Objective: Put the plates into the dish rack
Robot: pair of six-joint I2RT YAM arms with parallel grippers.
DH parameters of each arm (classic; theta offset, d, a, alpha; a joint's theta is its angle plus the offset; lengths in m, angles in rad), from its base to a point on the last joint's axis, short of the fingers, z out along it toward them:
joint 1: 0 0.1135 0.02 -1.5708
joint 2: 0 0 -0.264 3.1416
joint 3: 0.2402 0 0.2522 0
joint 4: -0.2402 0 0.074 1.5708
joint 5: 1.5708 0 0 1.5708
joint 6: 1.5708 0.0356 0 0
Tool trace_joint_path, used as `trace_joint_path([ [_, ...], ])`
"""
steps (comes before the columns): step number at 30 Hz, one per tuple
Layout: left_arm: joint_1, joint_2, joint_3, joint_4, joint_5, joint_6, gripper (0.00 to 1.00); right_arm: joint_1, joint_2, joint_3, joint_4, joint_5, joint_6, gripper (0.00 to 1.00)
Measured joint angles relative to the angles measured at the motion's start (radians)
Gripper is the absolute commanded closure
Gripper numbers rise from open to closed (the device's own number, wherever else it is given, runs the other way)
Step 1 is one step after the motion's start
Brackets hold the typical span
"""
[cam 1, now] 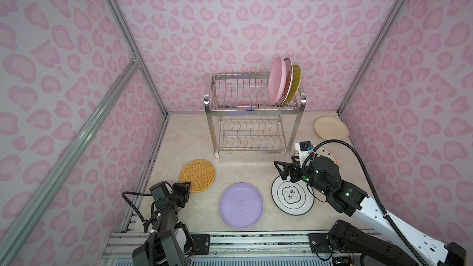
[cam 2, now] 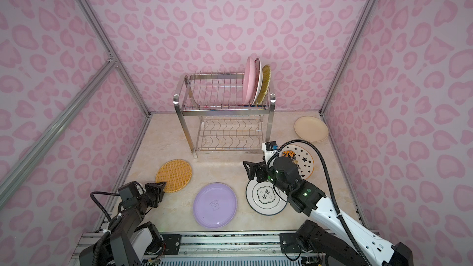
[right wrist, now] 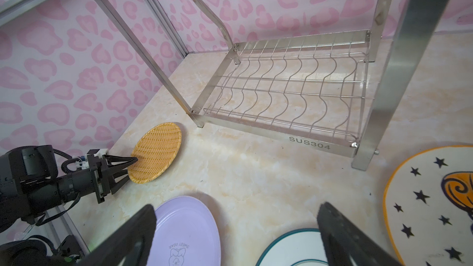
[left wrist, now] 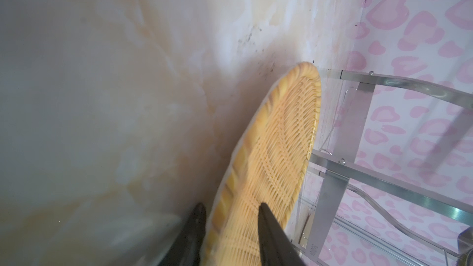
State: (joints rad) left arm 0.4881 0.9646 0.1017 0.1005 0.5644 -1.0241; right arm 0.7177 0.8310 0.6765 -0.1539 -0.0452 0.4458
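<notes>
Writing: "SUS304" is stamped on the front bar of the lower shelf of the rack [right wrist: 309, 143]. The lilac plate [right wrist: 184, 231] has small print that starts "SWEET"; the second word is not clear. The emblem plate [cam 1: 291, 197] has two characters in its ring, too small to read.

Left end effector [left wrist: 231, 208]: partly open. It straddles the near rim of the woven plate [cam 1: 197, 175], one finger over the top face and one at the underside edge. It is closing but has not clamped on yet.

Right end effector [right wrist: 236, 213]: jaws spread wide and holding nothing. It hangs over the worktop [cam 1: 250, 170], above the gap between the lilac and emblem plates.

Plates: the pink plate [cam 1: 277, 83], radial plate [cam 1: 288, 78] and yellow plate [cam 1: 296, 80] stand upright at the right end of the rack's upper tier, packed together. The lower shelf holds none. Flat on the worktop:
- woven plate, front left
- lilac plate, front middle
- emblem plate, front right
- star plate [right wrist: 422, 200], right of the rack, partly under the right arm
- cream plate [cam 1: 331, 127], back right corner
</notes>
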Motion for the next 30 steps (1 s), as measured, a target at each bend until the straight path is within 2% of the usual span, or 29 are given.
trace_joint_path([
  [6,-0.010,0.013,-0.037,0.095,0.004,-0.029,0.63,0.000,0.003,0.000,0.007,0.000,0.008,0.02],
  [10,-0.018,0.013,-0.045,0.113,-0.009,-0.042,0.69,0.000,0.010,0.000,0.007,-0.008,0.007,0.02],
  [12,-0.026,0.009,-0.047,0.112,-0.022,-0.048,0.76,0.000,0.011,0.000,0.011,-0.012,0.008,0.02],
  [14,-0.030,0.006,-0.050,0.111,-0.035,-0.049,0.77,0.000,0.011,0.000,0.014,-0.016,0.010,0.02],
  [20,-0.036,0.005,-0.039,0.141,-0.023,-0.058,0.96,0.000,0.011,0.000,0.013,-0.019,0.015,0.02],
  [25,-0.044,-0.094,0.022,-0.011,-0.050,-0.030,0.97,0.000,0.017,0.003,0.011,-0.026,0.023,0.02],
  [30,-0.083,-0.302,0.139,-0.290,-0.136,0.051,0.97,0.000,0.035,0.025,0.004,-0.026,0.024,0.02],
])
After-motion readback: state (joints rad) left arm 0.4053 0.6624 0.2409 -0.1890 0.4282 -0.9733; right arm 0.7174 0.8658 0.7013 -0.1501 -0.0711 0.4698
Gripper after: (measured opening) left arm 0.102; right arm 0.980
